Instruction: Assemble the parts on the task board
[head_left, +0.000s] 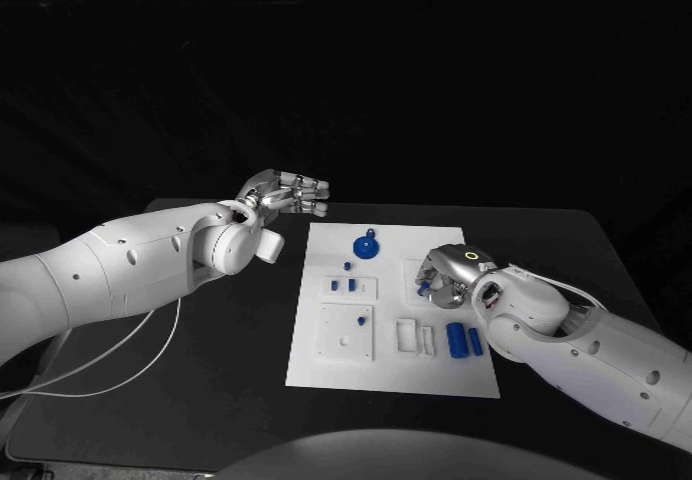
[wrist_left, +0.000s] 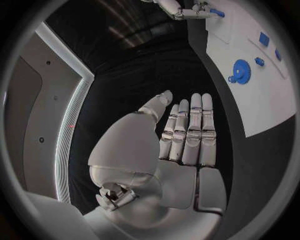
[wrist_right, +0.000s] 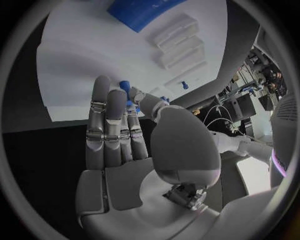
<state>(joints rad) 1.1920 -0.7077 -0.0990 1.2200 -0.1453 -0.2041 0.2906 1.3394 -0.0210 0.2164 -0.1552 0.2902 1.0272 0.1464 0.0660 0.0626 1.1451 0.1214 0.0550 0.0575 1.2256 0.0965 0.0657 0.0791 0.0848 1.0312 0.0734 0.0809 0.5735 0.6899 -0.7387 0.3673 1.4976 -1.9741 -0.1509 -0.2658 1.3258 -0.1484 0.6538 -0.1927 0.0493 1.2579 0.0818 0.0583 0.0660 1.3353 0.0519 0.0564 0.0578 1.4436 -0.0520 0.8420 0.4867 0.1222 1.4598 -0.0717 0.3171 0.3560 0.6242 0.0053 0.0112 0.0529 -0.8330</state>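
Head view: our right hand hovers over the task board, seemingly pinching a small blue part for insertion. Our left hand waits beside the board, fingers extended, holding nothing.

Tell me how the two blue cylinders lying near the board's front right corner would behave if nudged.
The blue cylinders lie on their sides on the flat white task board, so a sideways push would probably roll them. They look small and rigid, likely light. Their smooth finish may make them slippery under the fingers.
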